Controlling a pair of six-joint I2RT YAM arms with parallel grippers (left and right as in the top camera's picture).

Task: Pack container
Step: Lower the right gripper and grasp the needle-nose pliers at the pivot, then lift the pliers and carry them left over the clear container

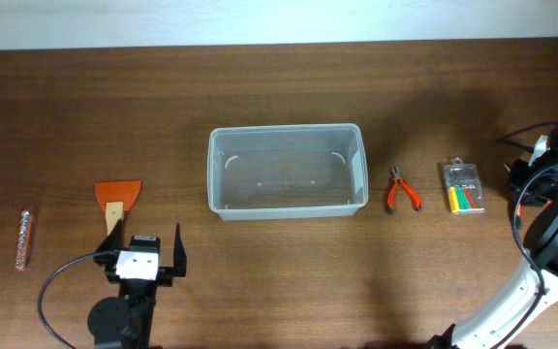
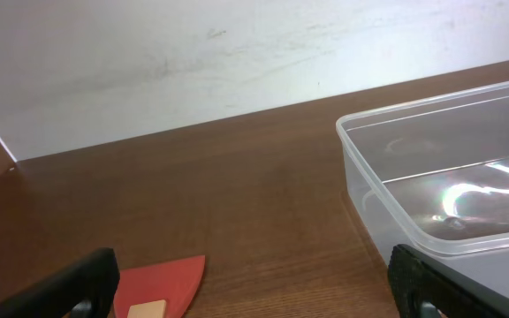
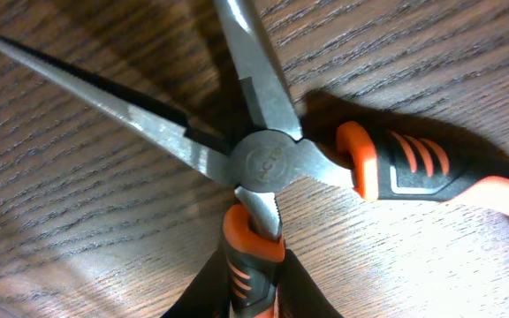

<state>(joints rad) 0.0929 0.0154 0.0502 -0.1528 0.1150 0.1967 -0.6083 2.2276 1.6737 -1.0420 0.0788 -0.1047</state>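
The container (image 1: pixel 287 171) is a clear rectangular bin in the middle of the table, with nothing in it; its corner shows in the left wrist view (image 2: pixel 440 177). My left gripper (image 1: pixel 146 248) is open and holds nothing, well above the table just in front of an orange scraper (image 1: pixel 117 199); its fingers (image 2: pixel 254 296) straddle bare wood. Orange-handled pliers (image 1: pixel 402 191) lie right of the container. In the right wrist view my right gripper (image 3: pixel 253 296) has its dark fingers closing on one handle of other, spread-open pliers (image 3: pixel 263 163), which rest on the wood. The right fingers do not show in the overhead view.
A strip of metal bits (image 1: pixel 24 240) lies at the far left. A small clear case with green, yellow and red bits (image 1: pixel 462 187) lies right of the pliers. The right arm (image 1: pixel 550 233) runs along the right edge. The scraper blade shows in the left wrist view (image 2: pixel 157 287).
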